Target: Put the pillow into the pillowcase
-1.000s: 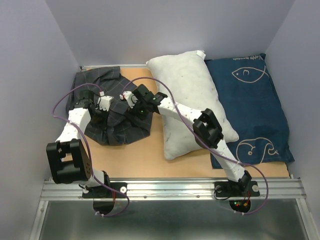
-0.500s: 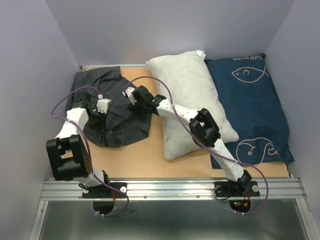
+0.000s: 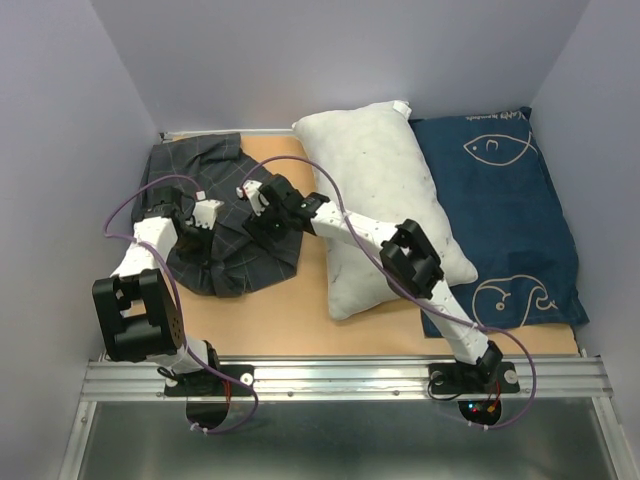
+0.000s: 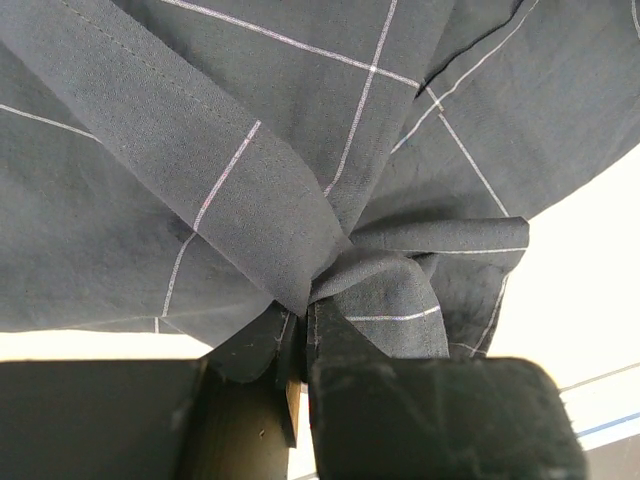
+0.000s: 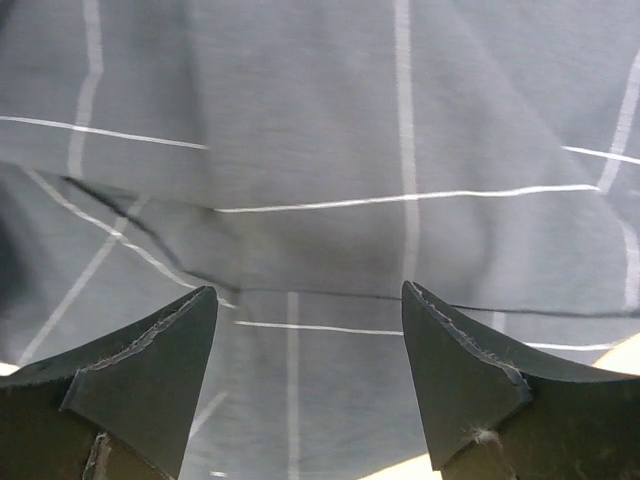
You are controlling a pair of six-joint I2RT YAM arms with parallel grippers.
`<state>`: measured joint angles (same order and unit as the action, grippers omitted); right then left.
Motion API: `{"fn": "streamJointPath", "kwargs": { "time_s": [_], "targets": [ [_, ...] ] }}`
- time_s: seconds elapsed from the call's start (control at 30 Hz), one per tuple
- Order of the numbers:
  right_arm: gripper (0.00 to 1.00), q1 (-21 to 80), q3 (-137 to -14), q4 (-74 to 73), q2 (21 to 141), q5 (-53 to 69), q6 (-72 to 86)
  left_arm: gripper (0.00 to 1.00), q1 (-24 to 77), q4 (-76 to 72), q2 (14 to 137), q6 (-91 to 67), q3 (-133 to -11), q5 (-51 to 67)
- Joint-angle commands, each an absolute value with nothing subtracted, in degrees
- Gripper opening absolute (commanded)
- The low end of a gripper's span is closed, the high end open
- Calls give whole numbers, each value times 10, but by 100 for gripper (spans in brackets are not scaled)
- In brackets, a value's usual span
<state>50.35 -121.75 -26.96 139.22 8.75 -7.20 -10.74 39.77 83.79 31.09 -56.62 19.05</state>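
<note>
Left side of the bench (image 3: 270,325), far-left corner toward the middle: the pillowcase (image 3: 235,262) lies in a crumpled heap, its grid lines running at all angles. I cannot tell where its open mouth is.

The left gripper (image 4: 300,325) is over the heap's left half. Its jaws are pinched together on a gathered fold of the pillowcase, and cloth fans out from the pinch in taut pleats.

The right gripper (image 5: 308,298) is over the heap's right half with its jaws wide apart. Fabric sits just beyond the fingertips and nothing is between them.

Middle of the bench: the pillow (image 3: 385,205) lies flat, running from the far edge toward the near edge and angled slightly. It is wholly outside the pillowcase and just beside it. The right arm crosses the gap, so I cannot tell whether they touch.

Right side: a navy cloth with fish drawings (image 3: 515,215) sits partly under the pillow's right edge.

Handling, as a judgement:
- The pillowcase is thin, limp and light. A bunched pinch takes several layers at once, so it likely needs a hold on one layer of the hem at each side of the mouth.
- The pillow is soft, bulky and probably light. It will squash — grip a corner or short end, and feed it in narrow end first.
</note>
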Motion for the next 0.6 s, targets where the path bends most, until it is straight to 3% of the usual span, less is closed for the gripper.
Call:
{"fn": "streamJointPath", "kwargs": {
  "time_s": [0.0, 0.17, 0.3, 0.43, 0.57],
  "targets": [
    [79, 524, -1252, -247, 1404, 78, -52, 14, -112, 398, 828, 319, -556, 190],
    [71, 525, -1290, -236, 1445, 2, -45, 14, -113, 389, 831, 320, -549, 186],
    [55, 524, -1280, -233, 1453, -58, -57, 14, -116, 386, 833, 321, -545, 185],
    [30, 512, -1278, -233, 1434, -83, -60, 14, -120, 381, 834, 321, -541, 182],
    [21, 493, -1283, -232, 1410, -74, -66, 14, -123, 374, 833, 321, -535, 178]
  ]
}}
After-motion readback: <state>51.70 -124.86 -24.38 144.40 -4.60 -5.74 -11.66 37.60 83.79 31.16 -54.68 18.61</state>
